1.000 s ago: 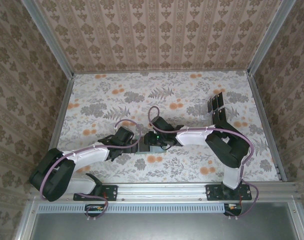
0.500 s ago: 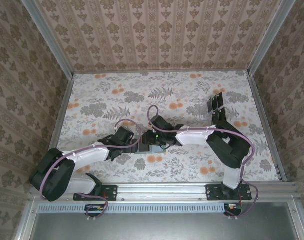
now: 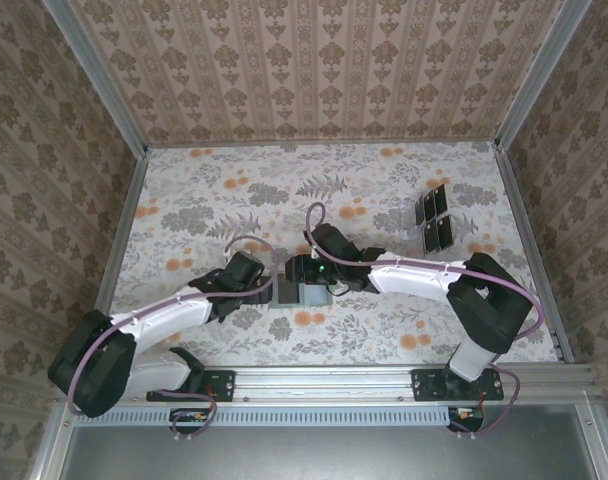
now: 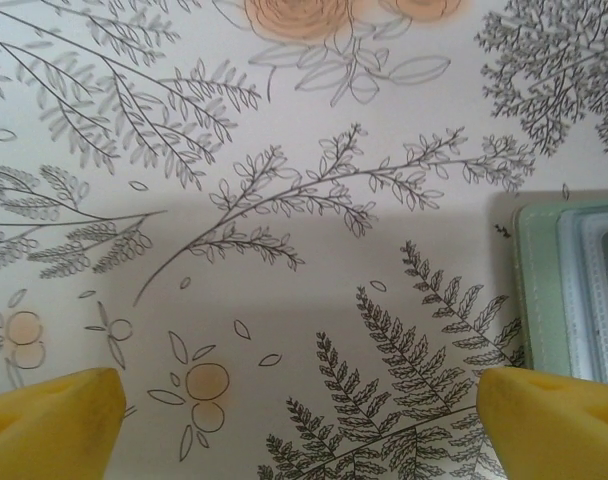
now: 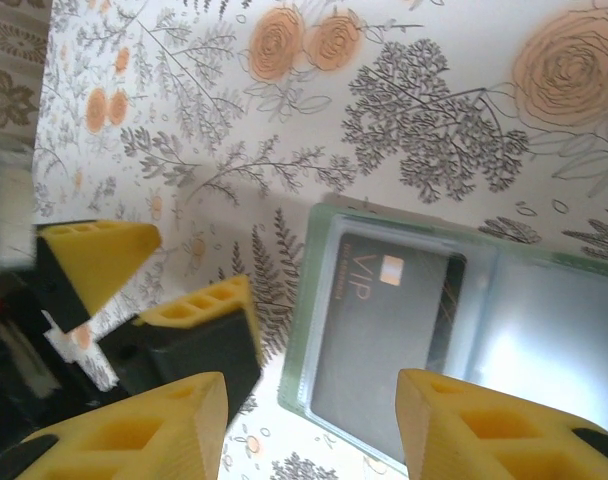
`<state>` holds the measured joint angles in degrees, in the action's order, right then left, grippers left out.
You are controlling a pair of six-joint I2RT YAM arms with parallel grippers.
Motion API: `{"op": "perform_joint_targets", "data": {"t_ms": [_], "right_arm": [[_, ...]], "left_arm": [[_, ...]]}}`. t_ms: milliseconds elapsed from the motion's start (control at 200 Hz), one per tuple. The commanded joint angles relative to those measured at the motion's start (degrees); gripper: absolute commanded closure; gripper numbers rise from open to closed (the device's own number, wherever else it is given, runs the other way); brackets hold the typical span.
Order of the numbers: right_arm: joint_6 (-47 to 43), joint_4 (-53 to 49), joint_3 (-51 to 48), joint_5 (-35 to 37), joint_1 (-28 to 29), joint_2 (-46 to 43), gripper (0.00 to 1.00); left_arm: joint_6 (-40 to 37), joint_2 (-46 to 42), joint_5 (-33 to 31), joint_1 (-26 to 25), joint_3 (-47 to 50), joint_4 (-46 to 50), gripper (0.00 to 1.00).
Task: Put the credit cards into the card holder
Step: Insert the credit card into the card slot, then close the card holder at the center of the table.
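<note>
The card holder (image 5: 324,300) lies open on the flowered table, grey-green with clear sleeves. A black credit card (image 5: 384,330) marked VIP sits in its left sleeve. My right gripper (image 5: 312,385) hovers over that card, jaws open, with nothing between them. In the top view the right gripper (image 3: 299,272) is above the holder (image 3: 312,294), and my left gripper (image 3: 267,287) sits just left of it. The left gripper (image 4: 299,400) is wide open over bare cloth, with the holder's edge (image 4: 539,290) beside its right finger. Several more black credit cards (image 3: 436,218) lie at the back right.
Patterned walls enclose the table on three sides, with metal rails (image 3: 529,250) along the edges. The left gripper's yellow fingers (image 5: 199,310) stand close to the holder's left edge in the right wrist view. The right arm's elbow (image 3: 494,300) rises at the near right.
The right arm has swung its elbow rightward and stretched out, uncovering the cards at the back right. Its gripper rose and its jaws spread wider. The left arm edged up.
</note>
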<state>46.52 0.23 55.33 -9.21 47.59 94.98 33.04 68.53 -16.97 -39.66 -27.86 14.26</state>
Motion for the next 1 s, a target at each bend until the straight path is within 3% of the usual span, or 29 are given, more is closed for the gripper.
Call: {"op": "perform_joint_targets", "data": {"t_ms": [0, 555, 995], "right_arm": [[-2.9, -2.57, -1.03, 2.35, -0.73, -3.28, 0.51], [-14.88, -12.98, 1.17, 15.19, -2.6, -7.5, 0.5], [-19.85, -21.35, 6.69, 16.36, -2.88, -3.8, 0.5]], "left_arm": [[0.2, -1.94, -2.05, 0.37, -1.65, 2.53, 0.0], [-1.65, -2.41, -0.82, 0.35, -5.25, 0.36, 0.0], [-1.83, -3.04, 1.39, -2.63, -6.27, -0.83, 0.0]]}}
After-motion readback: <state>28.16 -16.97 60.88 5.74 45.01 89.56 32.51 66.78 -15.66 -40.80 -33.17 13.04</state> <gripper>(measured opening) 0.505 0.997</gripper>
